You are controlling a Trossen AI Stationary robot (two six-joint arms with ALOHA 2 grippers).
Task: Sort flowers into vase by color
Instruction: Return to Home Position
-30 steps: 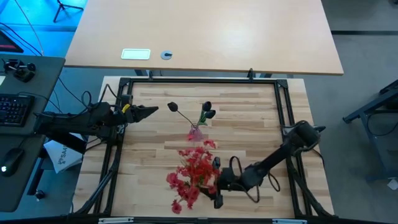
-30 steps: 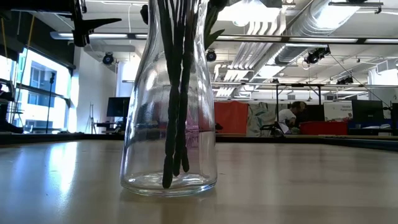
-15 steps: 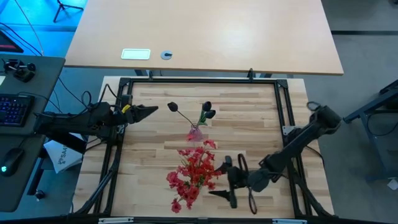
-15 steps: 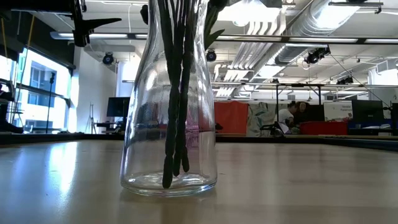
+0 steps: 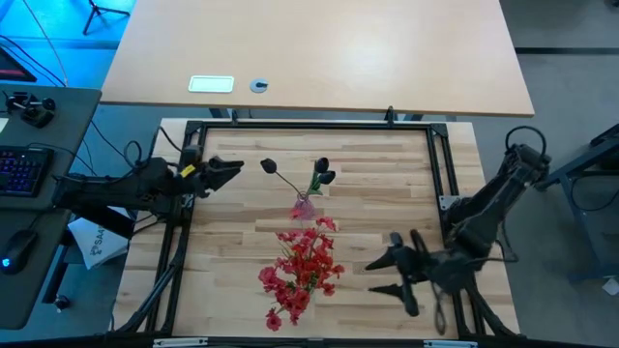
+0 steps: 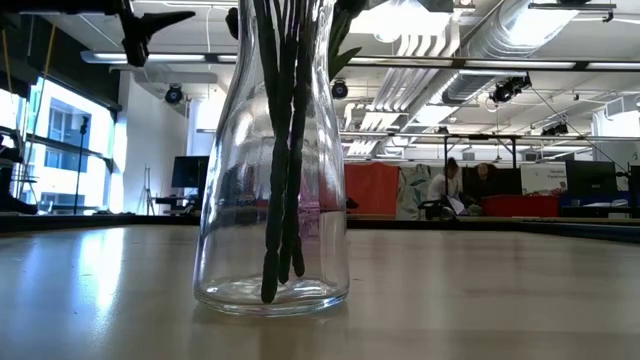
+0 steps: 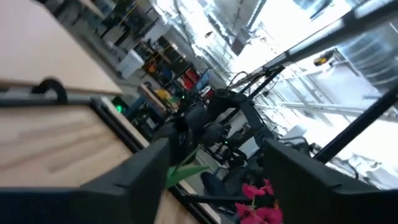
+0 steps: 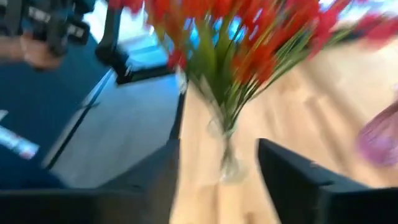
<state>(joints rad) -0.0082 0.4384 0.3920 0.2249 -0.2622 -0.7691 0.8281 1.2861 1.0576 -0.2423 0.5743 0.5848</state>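
Right arm pulling away from the filled vase
The right gripper [image 5: 373, 275], fingers spread and empty, is retreating toward the table's right side, leaving the red flowers [image 5: 305, 263] standing in the transparent vase [image 8: 229, 163]. The left gripper [image 5: 238, 169], fingers parted, is waiting at the left edge, and sorting is looking finished.

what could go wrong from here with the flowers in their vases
1. The red flowers spread wide over a narrow clear vase. The open right gripper faces them, and a swing that way might tip the bunch.
2. One dark flower leans out toward the open left gripper, so that arm could snag it if it moves.
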